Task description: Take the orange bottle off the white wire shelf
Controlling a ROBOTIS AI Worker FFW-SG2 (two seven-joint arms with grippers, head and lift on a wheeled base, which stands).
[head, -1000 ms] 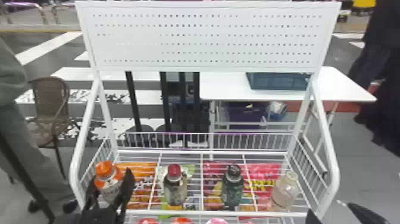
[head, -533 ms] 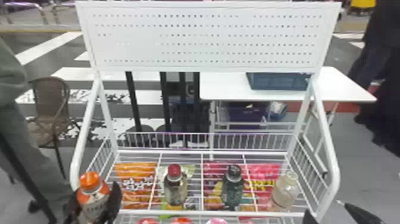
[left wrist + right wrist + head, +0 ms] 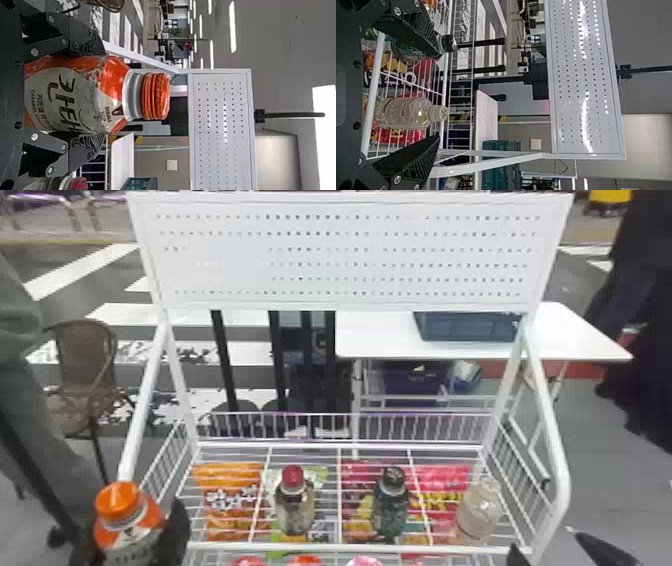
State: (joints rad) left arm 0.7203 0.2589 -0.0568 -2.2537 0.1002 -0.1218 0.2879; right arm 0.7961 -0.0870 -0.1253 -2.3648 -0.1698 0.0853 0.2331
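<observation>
Your left gripper (image 3: 131,536) pinches the upright orange bottle (image 3: 131,524) just outside the near left corner of the white wire shelf (image 3: 425,548), as your right gripper (image 3: 546,542) hangs spread near the right corner.

There on the white wire shelf (image 3: 365,547) stands a red-capped clear bottle (image 3: 294,512); behind the shelf, a white flat-topped table (image 3: 380,335), and off to the shelf's left, a brown woven chair (image 3: 85,357)!

The bottle (image 3: 131,535), orange-capped with a pale, dark-lettered label over its orange body, is upright in the left end effector (image 3: 135,540), lower left of the head view, off the shelf (image 3: 430,548): white wire, lower centre, perforated panel above.
</observation>
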